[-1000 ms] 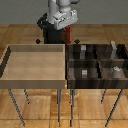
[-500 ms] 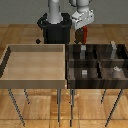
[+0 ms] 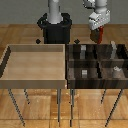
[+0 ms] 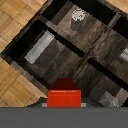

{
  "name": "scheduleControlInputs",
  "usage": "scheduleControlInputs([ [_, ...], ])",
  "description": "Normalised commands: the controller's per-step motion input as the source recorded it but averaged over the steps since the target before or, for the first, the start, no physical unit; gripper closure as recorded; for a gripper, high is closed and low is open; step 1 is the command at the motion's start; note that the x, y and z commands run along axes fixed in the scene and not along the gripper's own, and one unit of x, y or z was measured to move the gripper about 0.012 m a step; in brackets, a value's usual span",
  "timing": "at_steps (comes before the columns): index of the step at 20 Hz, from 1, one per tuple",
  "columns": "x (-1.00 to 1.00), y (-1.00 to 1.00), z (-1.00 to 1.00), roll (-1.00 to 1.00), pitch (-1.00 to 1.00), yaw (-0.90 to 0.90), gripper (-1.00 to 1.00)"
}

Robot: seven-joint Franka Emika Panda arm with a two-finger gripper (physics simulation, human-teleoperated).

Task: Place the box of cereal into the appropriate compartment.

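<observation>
Cereal box [image 3: 101, 35] hung in the air, clamped in your gripper [image 3: 99, 27], above the far rim of the dark compartment tray [image 3: 95, 61] and toward the exterior view's right. You had open air all round it, with none of the dividers touching it. Its long axis stood upright, the lower end pointing down at the back row of compartments. From the wrist view you saw only its red end face [image 4: 64, 98], held between the jaws over the tray's dark cells. No lettering or brand could be read on it at that size. Small grey blocks [image 3: 84, 73] sat in several cells below. Beside the tray, on the exterior view's left, stood the pale wooden bin [image 3: 35, 80], its walls well apart from the box.
</observation>
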Motion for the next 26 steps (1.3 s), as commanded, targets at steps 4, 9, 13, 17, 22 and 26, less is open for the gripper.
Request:
scheduleControlInputs([
  [4, 0.00, 1.00, 0.00, 0.00, 0.00, 0.00, 1.00],
  [9, 0.00, 1.00, 0.00, 0.00, 0.00, 0.00, 1.00],
  [13, 0.00, 0.25, 0.00, 0.00, 0.00, 0.00, 1.00],
  [17, 0.25, 0.00, 0.00, 0.00, 0.00, 0.00, 1.00],
  [22, 0.00, 0.00, -0.80, 0.00, 0.00, 0.00, 1.00],
  [26, 0.00, 0.00, -1.00, 0.00, 0.00, 0.00, 1.00],
])
